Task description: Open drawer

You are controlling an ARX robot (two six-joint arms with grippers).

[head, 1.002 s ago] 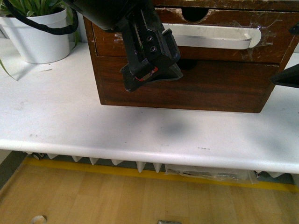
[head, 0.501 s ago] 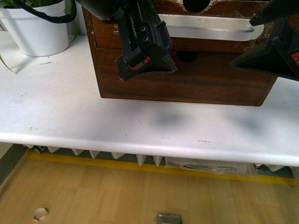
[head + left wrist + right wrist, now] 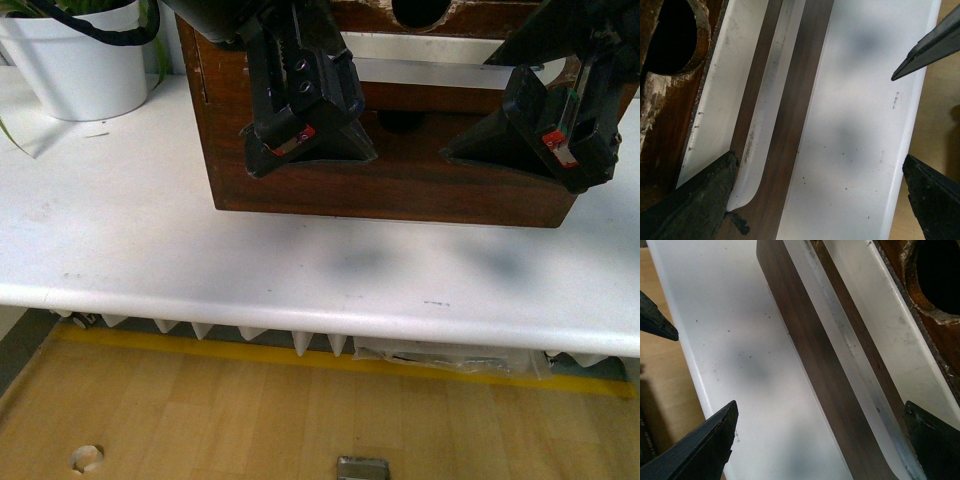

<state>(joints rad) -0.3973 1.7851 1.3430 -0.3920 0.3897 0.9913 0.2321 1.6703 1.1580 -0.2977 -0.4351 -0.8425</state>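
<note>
The drawer [image 3: 470,85] is the upper one of a dark brown wooden box. It has a long white handle [image 3: 440,60] and a half-round notch [image 3: 418,10] in its chipped upper edge. My left gripper [image 3: 305,130] is open in front of the box's left part, below the handle's left end. My right gripper [image 3: 530,140] is open in front of its right part. In the left wrist view the handle [image 3: 715,100] lies past one finger of the open gripper [image 3: 820,185]. In the right wrist view the handle [image 3: 900,340] lies near one finger of the open gripper [image 3: 822,420]. Neither holds anything.
The box stands on a white table [image 3: 300,250] whose front edge runs across the view. Below the drawer is a plain dark wood front [image 3: 400,185]. A white plant pot [image 3: 80,60] stands at the back left. Wooden floor lies below.
My right gripper has come in from the right edge and now hangs open before the box's right part. My left gripper has shifted only slightly. The drawer looks unmoved.
</note>
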